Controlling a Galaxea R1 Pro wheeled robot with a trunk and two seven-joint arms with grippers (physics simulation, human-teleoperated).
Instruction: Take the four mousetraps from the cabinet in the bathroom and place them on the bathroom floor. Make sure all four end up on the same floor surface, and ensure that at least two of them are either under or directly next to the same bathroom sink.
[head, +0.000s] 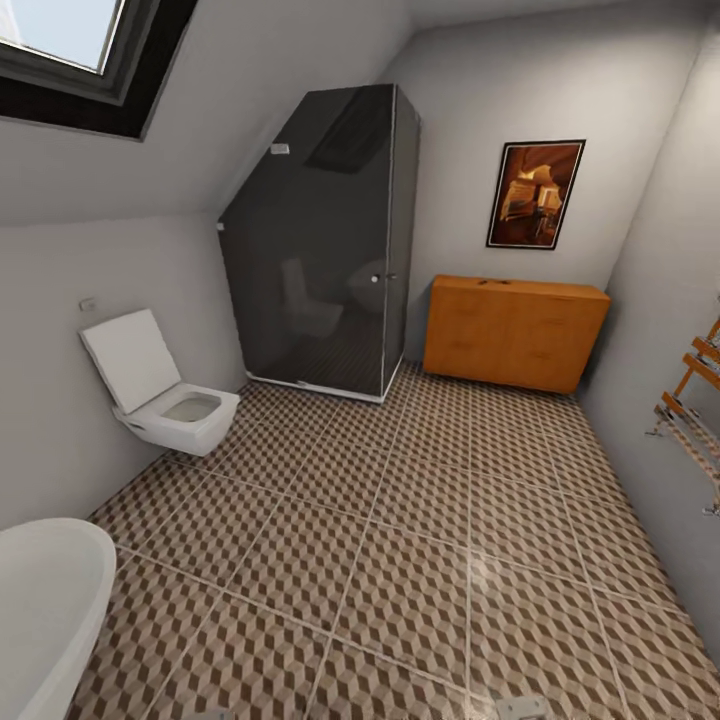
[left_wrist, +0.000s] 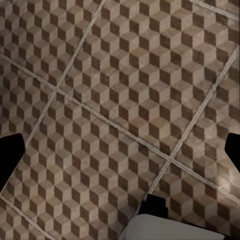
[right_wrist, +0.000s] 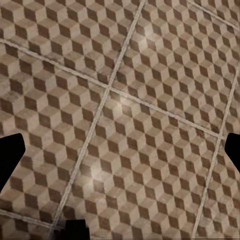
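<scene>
Fingertips of both pincers are spread wide over bathroom floor (head: 420, 560), nothing held; cabinet (head: 515, 332) is seen far ahead.

Daylight falls in from the skylight (head: 62, 40) high on the sloped wall, leaving the room evenly bright with only soft shadows. The glossy floor tiles (head: 420, 560) catch pale glare patches, also seen from the right wrist. The dark shower glass (head: 320, 240) mirrors faintly. Edges look stretched wide, and the wrist views are slightly soft.
</scene>
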